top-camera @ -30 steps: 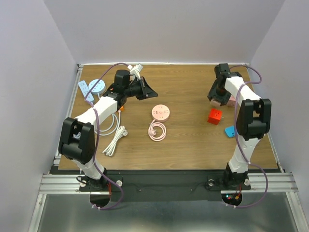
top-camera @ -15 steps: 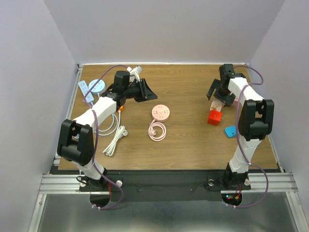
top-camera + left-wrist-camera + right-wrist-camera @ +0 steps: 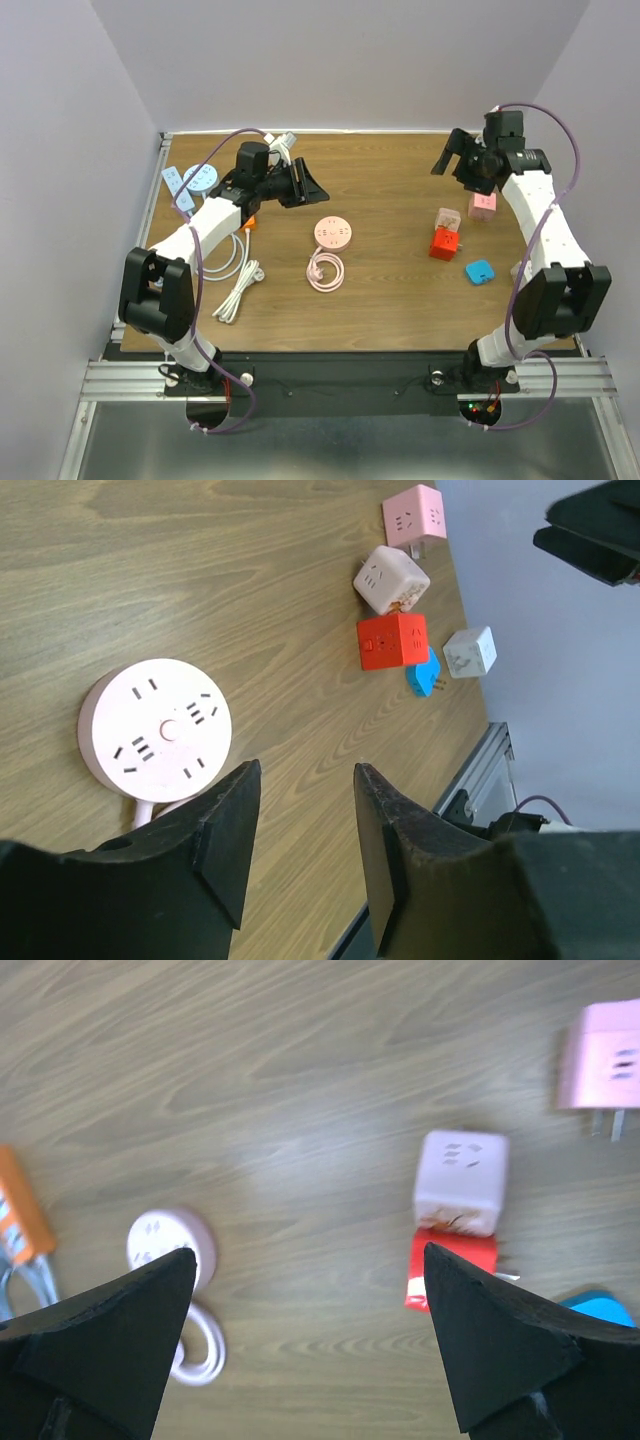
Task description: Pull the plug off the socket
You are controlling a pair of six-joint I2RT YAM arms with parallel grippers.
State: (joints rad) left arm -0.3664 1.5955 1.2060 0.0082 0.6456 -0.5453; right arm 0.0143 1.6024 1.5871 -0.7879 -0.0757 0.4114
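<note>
A pale pink cube adapter [image 3: 447, 218] [image 3: 461, 1182] rests against a red cube socket [image 3: 444, 243] [image 3: 452, 1265] on the right of the table; whether the two are plugged together I cannot tell. My right gripper [image 3: 462, 160] [image 3: 308, 1251] hovers above and behind them, wide open and empty. A round pink socket [image 3: 332, 233] [image 3: 155, 730] with a coiled cord lies at mid-table. My left gripper [image 3: 305, 185] [image 3: 306, 768] hangs left of it, pointing right. It is open, and only bare table shows between the fingers.
A pink cube [image 3: 483, 205], a blue adapter [image 3: 480, 271] and a white cube [image 3: 470, 652] lie near the right edge. At the left are a white power strip [image 3: 175, 185], a round blue socket [image 3: 200, 178], an orange piece [image 3: 250, 222] and white cables [image 3: 240, 280].
The right gripper opened wide and rose away toward the back, leaving the pale cube beside the red one. The left gripper went from shut to open.
</note>
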